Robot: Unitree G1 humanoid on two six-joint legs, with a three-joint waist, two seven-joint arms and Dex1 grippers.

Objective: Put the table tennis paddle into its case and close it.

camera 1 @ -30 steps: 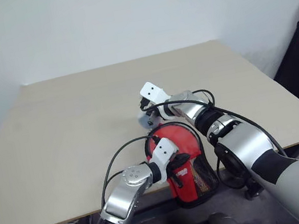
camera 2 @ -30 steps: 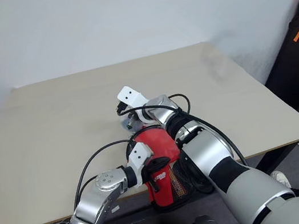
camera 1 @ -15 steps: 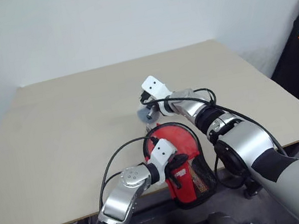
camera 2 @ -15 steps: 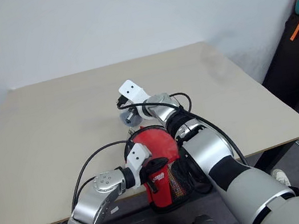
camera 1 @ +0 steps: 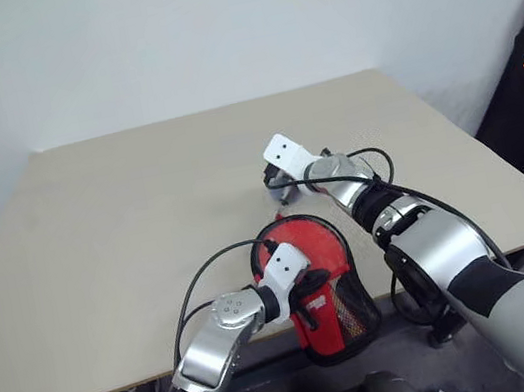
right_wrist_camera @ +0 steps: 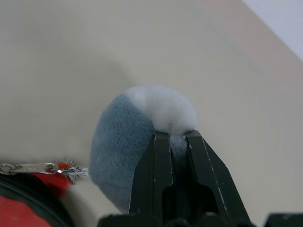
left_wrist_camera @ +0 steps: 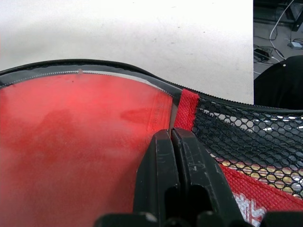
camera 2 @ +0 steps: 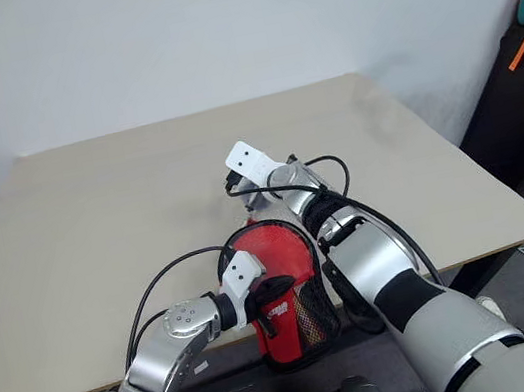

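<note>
Left gripper point(left_wrist_camera: 171, 142) jaws clamped on the case point(camera 1: 334, 290) at the table's point(camera 1: 122, 210) near edge; right gripper point(right_wrist_camera: 173, 142) jaws pinch a grey-blue pom-pom point(right_wrist_camera: 128, 142) beside it.

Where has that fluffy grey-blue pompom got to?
The pompom is pinched in the right gripper, just above the table, past the far rim of the case, to which a small chain ties it.

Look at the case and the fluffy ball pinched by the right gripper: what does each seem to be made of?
Case: black fabric with open mesh, a red woven panel and a glossy clear side, probably plastic.
Fluffy ball: soft grey-blue and white fuzz, likely plush; its fibres look matted.
</note>
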